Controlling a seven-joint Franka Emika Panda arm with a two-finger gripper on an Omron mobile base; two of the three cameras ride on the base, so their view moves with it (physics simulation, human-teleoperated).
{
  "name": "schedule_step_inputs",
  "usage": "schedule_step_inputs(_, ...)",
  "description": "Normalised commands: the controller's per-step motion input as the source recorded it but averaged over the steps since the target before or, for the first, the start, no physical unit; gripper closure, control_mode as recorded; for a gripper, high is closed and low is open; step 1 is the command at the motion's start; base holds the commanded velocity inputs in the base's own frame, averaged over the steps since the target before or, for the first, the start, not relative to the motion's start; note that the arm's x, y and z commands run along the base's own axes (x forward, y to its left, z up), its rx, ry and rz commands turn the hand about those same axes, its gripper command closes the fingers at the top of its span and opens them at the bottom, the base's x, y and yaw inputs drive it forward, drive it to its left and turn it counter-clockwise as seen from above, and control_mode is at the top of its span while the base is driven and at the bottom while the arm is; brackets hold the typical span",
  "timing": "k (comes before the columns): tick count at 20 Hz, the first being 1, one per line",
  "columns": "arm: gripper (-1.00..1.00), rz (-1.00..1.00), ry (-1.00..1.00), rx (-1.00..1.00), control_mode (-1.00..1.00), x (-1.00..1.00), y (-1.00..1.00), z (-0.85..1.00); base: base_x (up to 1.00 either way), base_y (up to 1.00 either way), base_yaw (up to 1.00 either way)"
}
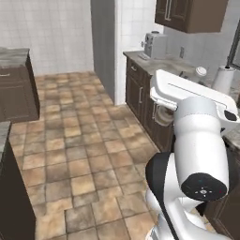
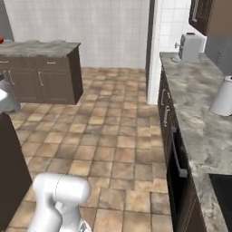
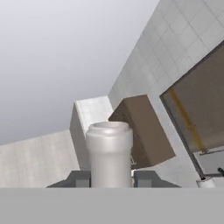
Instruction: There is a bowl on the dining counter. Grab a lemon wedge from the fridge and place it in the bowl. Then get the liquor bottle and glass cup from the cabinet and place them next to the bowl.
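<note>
Now the jaws (image 3: 111, 178) are clamped on the pale liquor bottle (image 3: 109, 153); keep it upright and steady while carrying it toward the bowl.

Kitchen (marble counter (image 2: 199, 95), coffee machine)

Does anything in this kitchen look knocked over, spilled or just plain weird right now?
Nothing looks spilled or broken. The one oddity: the gripper holds the liquor bottle pointing up toward the ceiling rather than over any counter.
</note>
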Motion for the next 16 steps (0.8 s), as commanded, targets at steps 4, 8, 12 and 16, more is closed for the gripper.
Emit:
schedule_step_inputs(4, 1.00, 0.00, 0.00, 0.00, 1.00, 0.00, 0.00, 0.00, 1.00, 0.05, 0.26)
schedule_step_inputs(8, 1.00, 0.00, 0.00, 0.00, 1.00, 0.00, 0.00, 0.00, 1.00, 0.02, 0.27)
schedule_step_inputs(12, 1.00, 0.00, 0.00, 0.00, 1.00, 0.00, 0.00, 0.00, 1.00, -0.03, 0.24)
schedule_step_inputs(16, 1.00, 0.00, 0.00, 0.00, 1.00, 0.00, 0.00, 0.00, 1.00, -0.14, 0.16)
